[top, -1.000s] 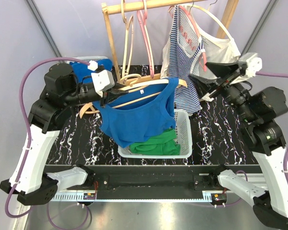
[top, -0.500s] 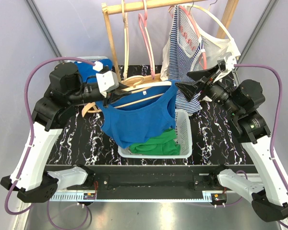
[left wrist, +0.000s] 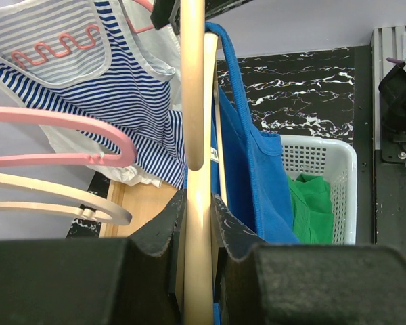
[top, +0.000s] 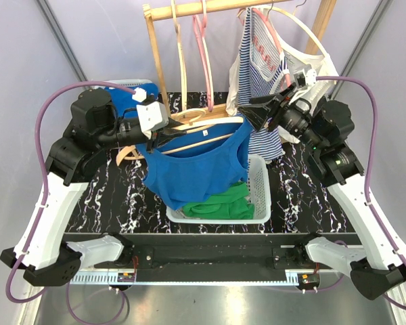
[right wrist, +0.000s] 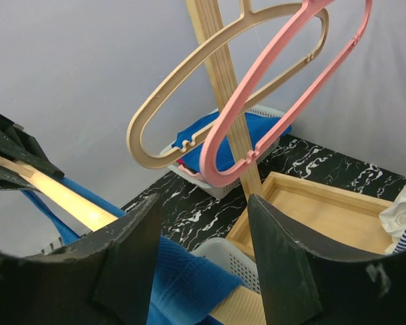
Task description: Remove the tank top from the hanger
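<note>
Step in hand: stripping the first shoulder off the hanger. The left gripper (top: 160, 134) is clenched on the wooden hanger (top: 206, 123) near its middle; in the left wrist view the hanger shaft sits pinched between the black fingers (left wrist: 168, 227). The blue tank top (top: 196, 166) is fully on the hanger, held in the air at the centre of the overhead frame, with its hem draped above the white basket (top: 260, 196) and the green garment (top: 220, 203) lying in it. The right gripper (top: 252, 112) stands at the hanger's right tip with its jaws apart and nothing between them; its own view shows blue cloth and the pale wooden tip low in the frame, just below the fingers (right wrist: 132, 271). Orientation: the hanger's long axis runs left to right across the overhead frame, rising slightly toward the right, and the garment hangs from it with straps up and hem down. The next move, as judged, calls for the right gripper to close on the right shoulder strap (top: 244, 135) only (not on the wood beneath it) and draw it outward past the tip, toward the right of the frame, while the left gripper holds the hanger steady. The striped garment (top: 260, 61) on the rack (top: 159, 57) hangs just behind the right gripper and should be kept out of the jaws.
</note>
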Robot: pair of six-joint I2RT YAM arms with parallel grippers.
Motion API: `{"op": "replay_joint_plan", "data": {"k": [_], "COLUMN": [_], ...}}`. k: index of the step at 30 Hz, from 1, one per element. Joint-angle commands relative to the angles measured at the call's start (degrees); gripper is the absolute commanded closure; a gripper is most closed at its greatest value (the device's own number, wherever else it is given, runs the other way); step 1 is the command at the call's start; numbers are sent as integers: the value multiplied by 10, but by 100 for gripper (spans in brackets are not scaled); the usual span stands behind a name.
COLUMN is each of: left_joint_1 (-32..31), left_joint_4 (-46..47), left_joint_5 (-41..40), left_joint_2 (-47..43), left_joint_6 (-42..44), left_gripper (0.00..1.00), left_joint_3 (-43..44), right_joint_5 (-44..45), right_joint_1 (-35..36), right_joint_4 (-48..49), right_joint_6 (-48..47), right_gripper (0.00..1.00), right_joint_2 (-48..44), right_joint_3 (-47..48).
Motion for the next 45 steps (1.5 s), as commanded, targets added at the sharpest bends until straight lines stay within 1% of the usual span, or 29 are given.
{"op": "replay_joint_plan", "data": {"k": [1, 8, 9, 12, 17, 21, 24, 25, 27, 36, 38, 41, 42, 45], "left_joint_1": [-3, -3, -3, -4, -4, -5, -5, -6, -6, -6, -7, -6, -6, -6], "left_joint_4": [38, 38, 37, 37, 37, 37, 37, 37, 37, 37, 37, 38, 37, 36], "left_joint_5": [6, 11, 10, 12, 16, 16, 14, 14, 14, 15, 15, 17, 17, 16], "left_joint_2": [-14, -8, -8, -6, -2, 0, 3, 4, 5, 7, 6, 5, 5, 3], "left_joint_6": [9, 9, 9, 8, 10, 11, 11, 11, 12, 13, 11, 11, 10, 10], "left_gripper": [94, 94, 94, 94, 94, 94, 94, 94, 94, 94, 94, 94, 94, 94], "left_joint_3": [10, 15, 15, 15, 11, 17, 22, 23, 27, 31, 33, 35, 36, 36], "right_joint_5": [-16, -23, -24, -28, -44, -48, -50, -51, -53, -45, -44, -40, -39, -25], "right_joint_1": [-1, -1, -1, 0, 0, -1, 0, -1, -1, -1, -1, -1, 0, -1], "right_joint_4": [23, 12, 12, 13, 7, 7, 1, -3, -15, -26, -27, -28, -28, -40], "right_joint_6": [15, 18, 19, 18, 32, 42, 45, 45, 43, 39, 38, 37, 36, 28], "right_gripper": [41, 45, 44, 36, 33, 35, 39, 44, 46, 47, 51, 70, 79, 88], "right_joint_2": [2, 4, 3, -4, -11, -15, -17, -17, -14, -20, -21, -22, -22, -25], "right_joint_3": [3, 4, 3, 6, 10, 2, -6, -6, -6, -27, -28, -28, -27, -20]}}
